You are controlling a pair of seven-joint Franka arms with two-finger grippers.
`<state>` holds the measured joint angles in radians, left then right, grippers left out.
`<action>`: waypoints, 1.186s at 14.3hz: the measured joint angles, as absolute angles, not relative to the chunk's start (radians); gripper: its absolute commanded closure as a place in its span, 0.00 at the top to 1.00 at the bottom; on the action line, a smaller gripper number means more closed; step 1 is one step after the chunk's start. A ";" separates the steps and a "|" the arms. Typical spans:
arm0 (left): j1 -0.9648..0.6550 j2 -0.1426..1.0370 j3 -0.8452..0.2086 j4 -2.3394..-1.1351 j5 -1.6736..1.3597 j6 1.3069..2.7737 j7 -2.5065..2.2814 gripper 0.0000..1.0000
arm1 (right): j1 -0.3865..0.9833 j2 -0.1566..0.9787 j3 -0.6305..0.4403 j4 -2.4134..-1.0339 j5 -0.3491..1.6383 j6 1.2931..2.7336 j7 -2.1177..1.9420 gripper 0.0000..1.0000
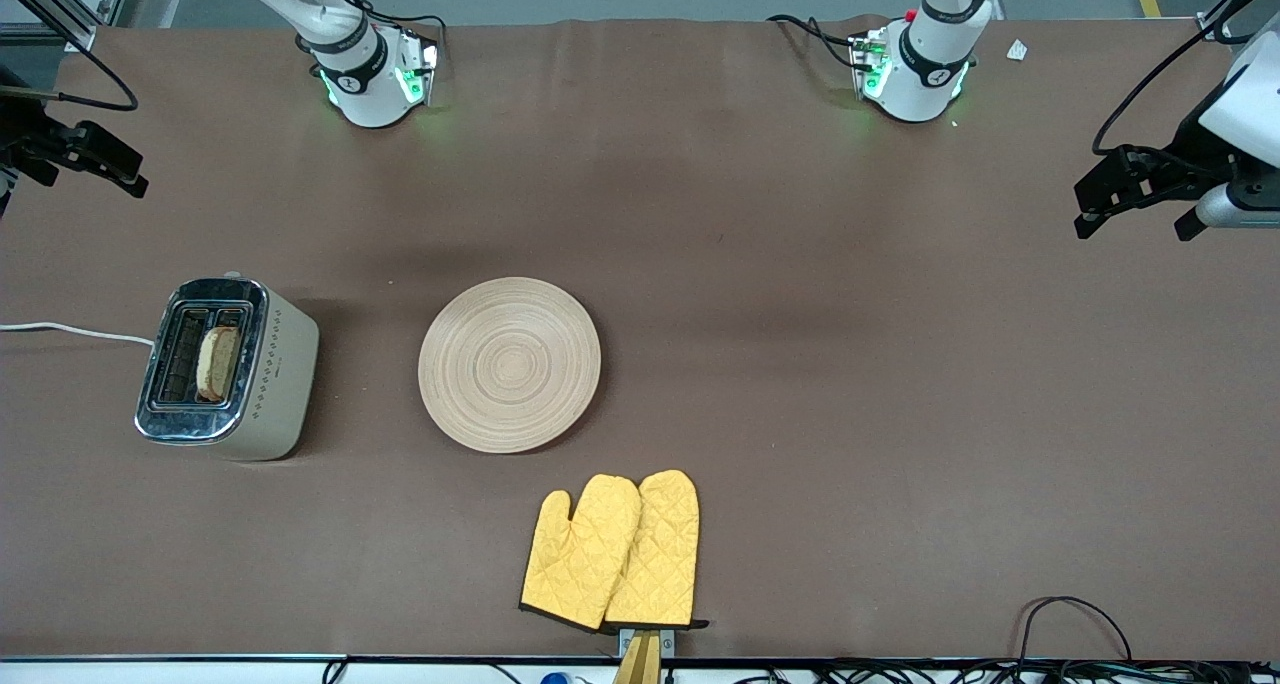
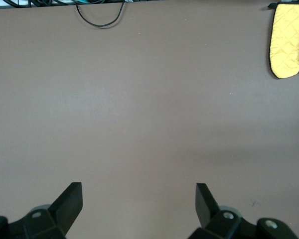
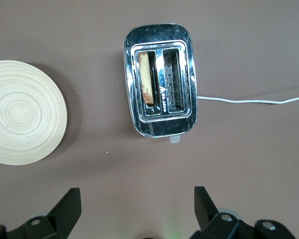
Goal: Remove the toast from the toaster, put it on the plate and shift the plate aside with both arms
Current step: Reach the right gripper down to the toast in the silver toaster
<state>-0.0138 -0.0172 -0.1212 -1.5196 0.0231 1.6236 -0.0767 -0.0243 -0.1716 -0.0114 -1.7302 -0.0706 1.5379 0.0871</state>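
Seen on the brown cloth-covered desk [image 1: 800,364]: a beige toaster with a shiny chrome top [image 1: 230,369], standing toward the right arm's end. Inside it, in the slot closer to the plate, upright and on edge, the squarish slice of light-brown toast with a darker crust [image 1: 218,362]; the second slot dark and unfilled. Same toast visible also from the right wrist camera [image 3: 147,77], standing in one slot of the toaster [image 3: 160,79].

Beside the toaster, well apart from it and about in the middle of the desk, the round light-wood plate with concentric ring grain [image 1: 509,364], lying flat with nothing on it. Seen again from the right wrist camera [image 3: 25,112].

Nearer to the front camera than the plate, close to the desk edge, a pair of yellow quilted oven mitts [image 1: 612,552], lying side by side and overlapping a little. Also at a corner of the left wrist picture [image 2: 288,40].

A thin white power cord [image 1: 70,331] running from the toaster off the desk.

Right gripper [image 3: 134,209] raised high over the toaster, fingers spread wide, grasping nothing. Left gripper [image 2: 138,201] raised over bare desk at the left arm's end, likewise released and wide, nothing between the fingers. Both arms waiting, touching neither toast nor plate.
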 measured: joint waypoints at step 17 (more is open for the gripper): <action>-0.013 -0.017 -0.121 -1.519 0.023 1.624 -0.077 1.00 | -0.040 0.084 -0.023 -1.747 -0.071 1.786 0.087 1.00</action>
<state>-0.0130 -0.0172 -0.1207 -1.5190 0.0231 1.6236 -0.0767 -0.0397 0.0841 -0.0227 -1.7474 -0.0707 1.7858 0.0872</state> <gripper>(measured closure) 0.000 0.000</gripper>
